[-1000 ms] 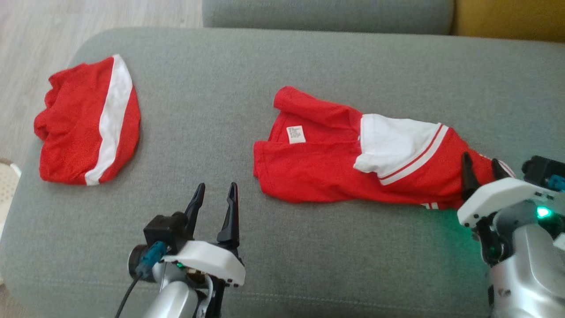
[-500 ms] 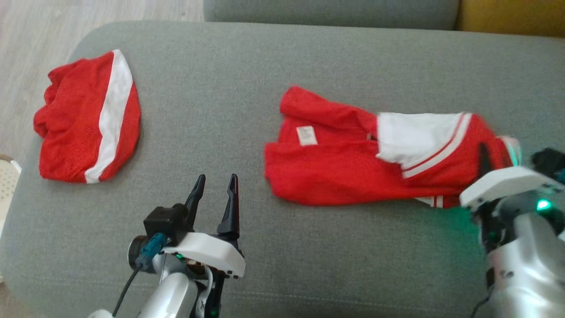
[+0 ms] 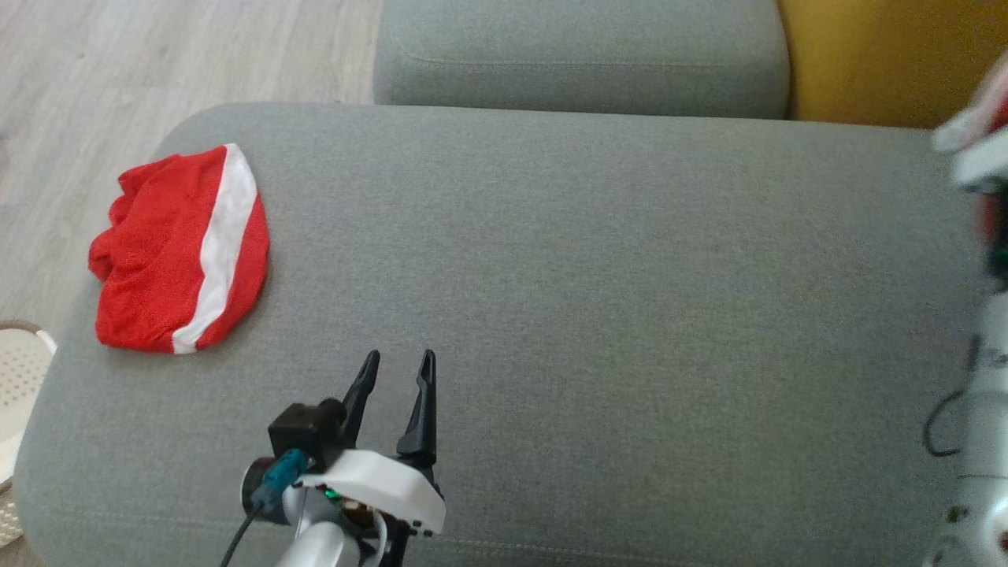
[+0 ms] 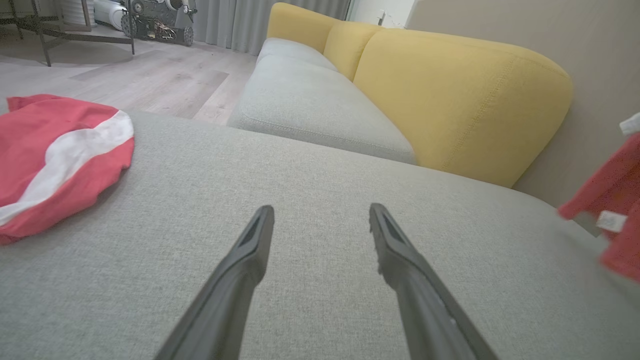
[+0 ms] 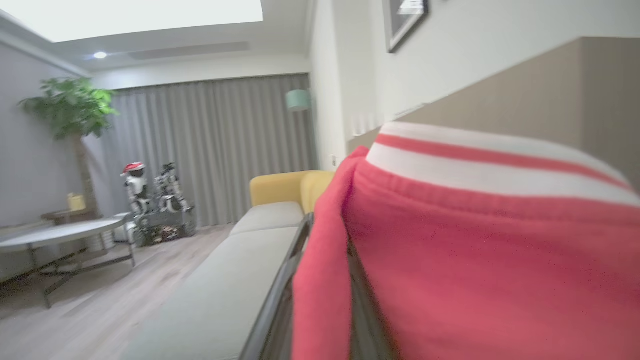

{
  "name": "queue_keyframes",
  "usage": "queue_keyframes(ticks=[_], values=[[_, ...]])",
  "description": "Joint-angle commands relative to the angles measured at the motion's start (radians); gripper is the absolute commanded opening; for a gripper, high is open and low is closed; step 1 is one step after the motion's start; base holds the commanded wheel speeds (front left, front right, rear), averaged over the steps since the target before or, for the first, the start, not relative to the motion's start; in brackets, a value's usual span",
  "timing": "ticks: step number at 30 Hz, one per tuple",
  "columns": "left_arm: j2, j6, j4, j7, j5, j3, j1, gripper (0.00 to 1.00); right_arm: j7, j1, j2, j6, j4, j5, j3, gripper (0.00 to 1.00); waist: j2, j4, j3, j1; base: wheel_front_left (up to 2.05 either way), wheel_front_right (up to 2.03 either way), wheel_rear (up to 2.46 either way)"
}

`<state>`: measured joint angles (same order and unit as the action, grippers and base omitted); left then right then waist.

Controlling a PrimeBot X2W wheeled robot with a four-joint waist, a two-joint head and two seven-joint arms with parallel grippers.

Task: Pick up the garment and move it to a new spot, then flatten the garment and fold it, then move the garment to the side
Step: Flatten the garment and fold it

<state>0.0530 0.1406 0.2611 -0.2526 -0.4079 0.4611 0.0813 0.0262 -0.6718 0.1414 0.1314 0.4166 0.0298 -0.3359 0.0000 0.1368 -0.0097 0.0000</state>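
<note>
- Garment (image 5: 475, 260): soft red knit cloth; I note white ribbed banding.
- Sofa seat (image 3: 591, 276): grey woven cloth, matt and faintly rough.
- Left tool (image 3: 399, 361): matt dark plastic, as I see it.
- Floor (image 3: 157, 63): pale wood, smooth.

I see a red fabric garment (image 5: 475, 260) with white-and-red striped trim, a rumpled red cloth (image 3: 177, 252) crossed by one white band, a grey woven sofa seat (image 3: 591, 276) and mustard-yellow back cushions (image 4: 450, 100).

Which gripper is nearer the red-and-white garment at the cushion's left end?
Left. The left gripper hovers open near the left-end garment, not touching; the right gripper is at the far right, shut on a second garment.
</note>
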Motion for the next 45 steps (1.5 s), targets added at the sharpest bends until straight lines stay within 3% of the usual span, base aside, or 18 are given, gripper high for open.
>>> queue_keyframes(ticks=[1,6,8,12,13,18,21,32,45], values=[[-0.003,0.0,-0.033,-0.009,-0.008,-0.03,0.021,1.0,-0.026,-0.024,-0.017,-0.001,-0.046,-0.014,0.111,0.0,0.0,0.01,-0.007,0.0,0.0,0.0,0.0],[-0.003,-0.001,-0.038,-0.009,-0.013,-0.017,0.019,1.0,-0.079,0.061,-0.054,-0.001,0.009,-0.026,0.37,0.0,0.0,0.032,0.008,0.0,0.0,0.0,0.0],[-0.003,-0.002,-0.04,-0.009,-0.015,-0.01,0.026,1.0,-0.058,0.084,-0.073,-0.001,0.076,-0.044,0.431,1.0,0.0,0.041,0.022,0.0,0.0,0.0,0.0],[-0.003,-0.004,-0.032,-0.009,-0.024,0.019,0.045,1.0,-0.019,0.094,-0.09,-0.001,0.226,0.065,0.585,1.0,0.0,0.08,0.039,0.0,0.0,0.0,0.0],[-0.003,-0.004,-0.032,-0.009,-0.024,0.019,0.045,1.0,-0.019,0.094,-0.09,-0.001,0.226,0.065,0.585,1.0,0.0,0.08,0.039,0.0,0.0,0.0,0.0],[-0.003,0.004,-0.023,-0.009,-0.032,0.027,0.052,1.0,0.02,0.073,-0.091,-0.001,0.263,0.266,0.806,1.0,0.0,0.102,0.037,0.0,0.0,0.0,0.0],[-0.003,0.008,-0.023,-0.009,-0.036,0.017,0.047,1.0,0.032,0.058,-0.091,-0.001,0.268,0.347,0.848,1.0,0.0,0.098,0.025,0.0,0.0,0.0,0.0],[-0.003,0.02,-0.067,-0.009,-0.05,-0.017,0.036,1.0,0.174,0.079,-0.089,-0.001,0.286,0.257,0.632,1.0,0.0,-0.001,-0.021,0.0,0.0,0.0,0.0],[-0.003,0.025,-0.091,-0.009,-0.051,-0.032,0.009,1.0,0.212,0.472,-0.089,-0.001,-0.07,0.216,0.398,1.0,0.0,-0.103,-0.032,0.0,0.0,0.0,0.0]])
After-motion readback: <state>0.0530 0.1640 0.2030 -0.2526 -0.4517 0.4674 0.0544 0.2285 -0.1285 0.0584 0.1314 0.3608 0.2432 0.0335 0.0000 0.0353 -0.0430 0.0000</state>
